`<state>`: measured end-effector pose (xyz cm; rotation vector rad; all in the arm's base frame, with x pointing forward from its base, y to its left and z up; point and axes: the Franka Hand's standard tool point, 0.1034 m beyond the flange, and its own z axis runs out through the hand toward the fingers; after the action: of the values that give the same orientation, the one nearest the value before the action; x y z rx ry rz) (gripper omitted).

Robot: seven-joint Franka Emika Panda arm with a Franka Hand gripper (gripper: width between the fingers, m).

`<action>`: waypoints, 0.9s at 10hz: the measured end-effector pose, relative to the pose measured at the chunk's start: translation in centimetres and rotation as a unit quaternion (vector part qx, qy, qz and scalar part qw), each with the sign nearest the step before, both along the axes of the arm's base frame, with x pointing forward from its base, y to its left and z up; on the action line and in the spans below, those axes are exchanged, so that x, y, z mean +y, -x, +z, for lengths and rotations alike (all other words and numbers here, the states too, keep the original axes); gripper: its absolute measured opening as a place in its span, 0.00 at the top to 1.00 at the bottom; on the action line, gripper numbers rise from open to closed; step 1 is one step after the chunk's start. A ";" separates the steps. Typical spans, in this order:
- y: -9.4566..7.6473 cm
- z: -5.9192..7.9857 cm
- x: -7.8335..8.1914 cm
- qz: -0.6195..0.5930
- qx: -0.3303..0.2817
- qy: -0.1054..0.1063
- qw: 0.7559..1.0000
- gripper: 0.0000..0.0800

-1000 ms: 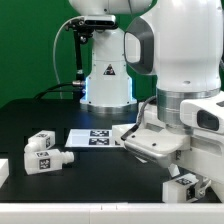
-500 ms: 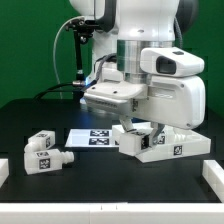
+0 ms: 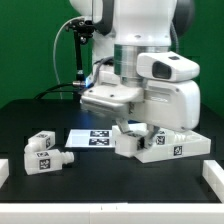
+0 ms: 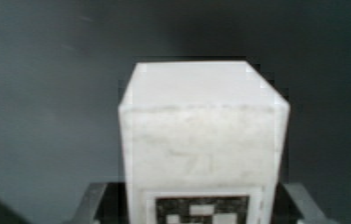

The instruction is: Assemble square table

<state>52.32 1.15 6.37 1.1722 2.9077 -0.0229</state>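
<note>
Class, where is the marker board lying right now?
In the exterior view, the marker board lies flat left of centre, between two loose legs on the exterior view's left and the square tabletop on its right.

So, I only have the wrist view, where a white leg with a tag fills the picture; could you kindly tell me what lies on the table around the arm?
Observer: The square tabletop lies flat on the black table, just below the arm, towards the exterior view's right.
Operator: Are there legs besides the held leg?
Observer: Two, at the exterior view's left: the far leg and the near leg, close together.
Operator: And between them and the tabletop?
Observer: The marker board, flat on the table.
</note>
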 end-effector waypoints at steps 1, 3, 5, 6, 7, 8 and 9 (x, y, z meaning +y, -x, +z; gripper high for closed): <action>3.1 0.2 -1.4 -0.005 0.015 0.010 1.000 0.65; 7.2 0.1 -3.3 -0.033 0.035 0.025 0.999 0.65; 6.9 0.0 -3.2 -0.033 0.035 0.024 0.999 0.65; 6.9 -0.1 -3.3 -0.034 0.036 0.024 0.999 0.65; 7.2 -0.2 -3.5 -0.031 0.041 0.025 0.998 0.65; 8.7 -0.8 -4.5 -0.032 0.056 0.028 0.998 0.65; 11.4 -1.9 -5.6 -0.035 0.077 0.031 0.996 0.65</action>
<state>40.91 -4.47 4.50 1.3172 2.9699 -0.2109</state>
